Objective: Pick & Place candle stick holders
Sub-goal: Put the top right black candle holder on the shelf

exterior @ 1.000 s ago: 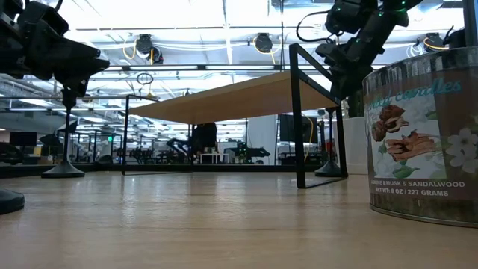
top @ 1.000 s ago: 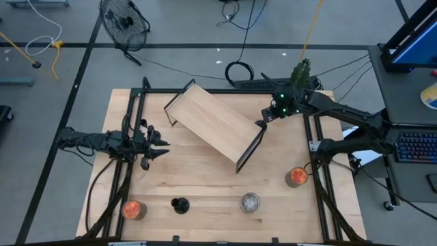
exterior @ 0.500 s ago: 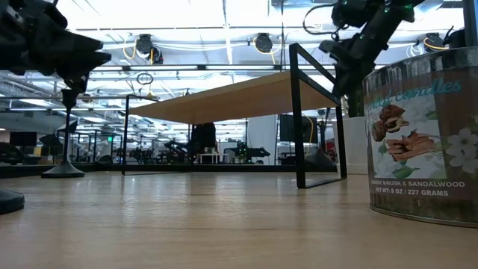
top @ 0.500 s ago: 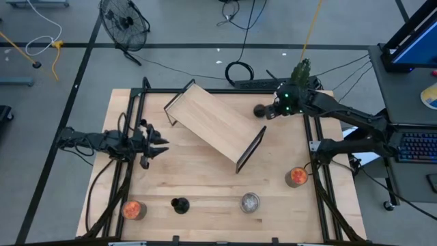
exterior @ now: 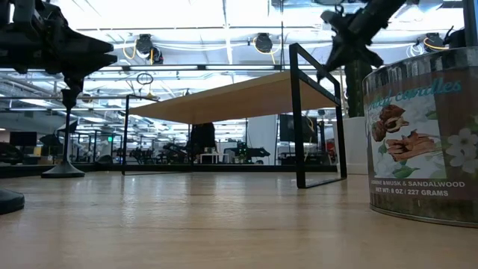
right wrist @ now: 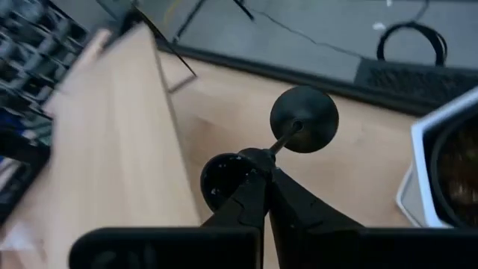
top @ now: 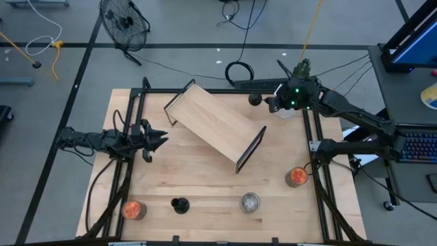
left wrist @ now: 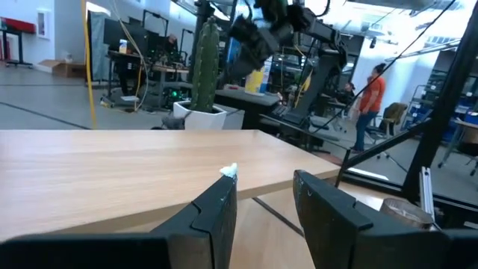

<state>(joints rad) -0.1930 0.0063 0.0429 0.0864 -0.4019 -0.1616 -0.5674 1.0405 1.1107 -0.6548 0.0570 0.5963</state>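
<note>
My right gripper (top: 268, 102) is high over the table's far right part, shut on a black candle stick holder (top: 256, 100) with a round base and thin stem. My left gripper (top: 160, 140) hovers open at the left, touching nothing; the left wrist view shows its fingers apart (left wrist: 265, 202). Standing along the near edge are an orange cup (top: 133, 209), another black holder (top: 179, 205) and a silvery cup (top: 250, 202). A second orange cup (top: 296, 177) stands at the right. My right gripper pinches the black holder's thin stem (right wrist: 278, 146) between its two fingers, close to the dark cup end (right wrist: 222, 179). The fingers slant down from the table's right side. The holder is lifted clear and tipped over, its round base (right wrist: 304, 119) pointing away from the fingers.
A wooden shelf on a black metal frame (top: 215, 126) stands askew in the middle of the table. A white pot with a green cactus (top: 300, 72) is at the far right corner, close to my right gripper. Black rails (top: 315, 157) run along both sides.
My right gripper has risen and gone toward the table's far edge, away from the shelf's right end. It has lifted the black holder off the table, and the holder now hangs tipped. My left gripper's fingers have swung a little toward the far edge and stay open.
</note>
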